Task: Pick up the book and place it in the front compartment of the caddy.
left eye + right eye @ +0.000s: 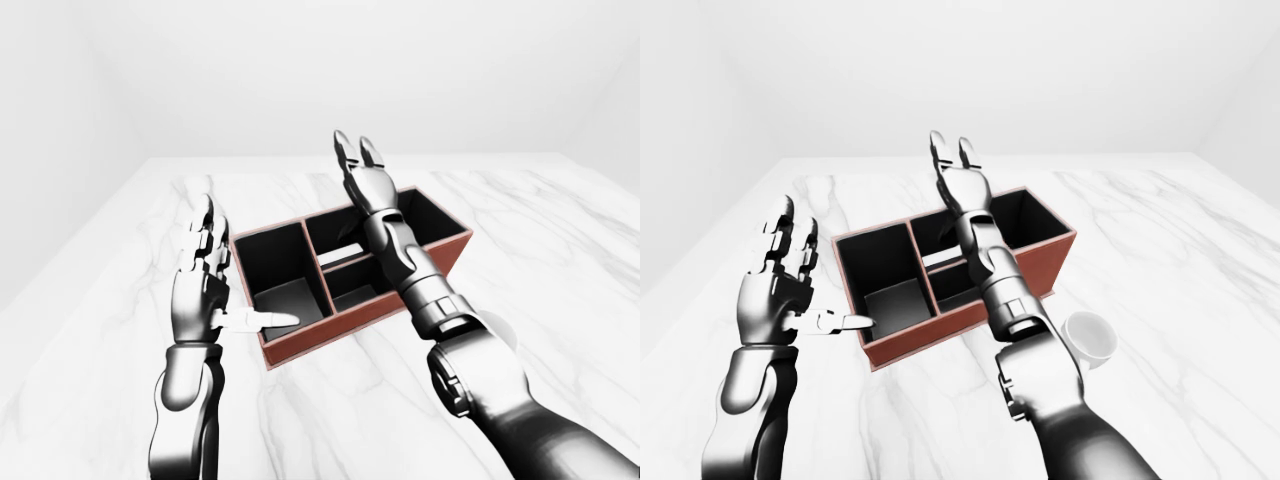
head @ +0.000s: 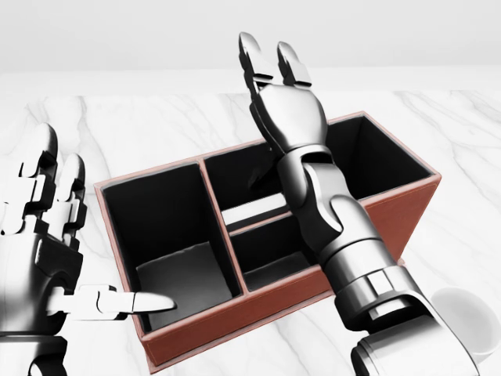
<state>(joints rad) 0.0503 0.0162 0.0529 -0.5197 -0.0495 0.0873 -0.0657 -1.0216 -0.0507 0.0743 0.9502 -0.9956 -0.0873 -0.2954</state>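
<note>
Your right hand (image 2: 286, 117) is over the caddy (image 2: 391, 215), fingers spread, empty; left hand (image 2: 47, 251) beside it, splayed, thumb over its corner.

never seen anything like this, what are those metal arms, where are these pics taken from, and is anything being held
These are simulator renders of a humanoid robot, seen through cameras on its own head, so its arms reach into each picture from below. The two wide pictures are its left and right eyes; the close one is a third head camera looking down.

The left hand is open beside a reddish-brown caddy with black compartments, standing on a white marble table. The right hand is raised above the caddy with its fingers spread. Neither holds anything.

A white cup stands on the table by the right arm. A pale strip shows in the caddy's upper middle compartment; I cannot tell what it is.
</note>
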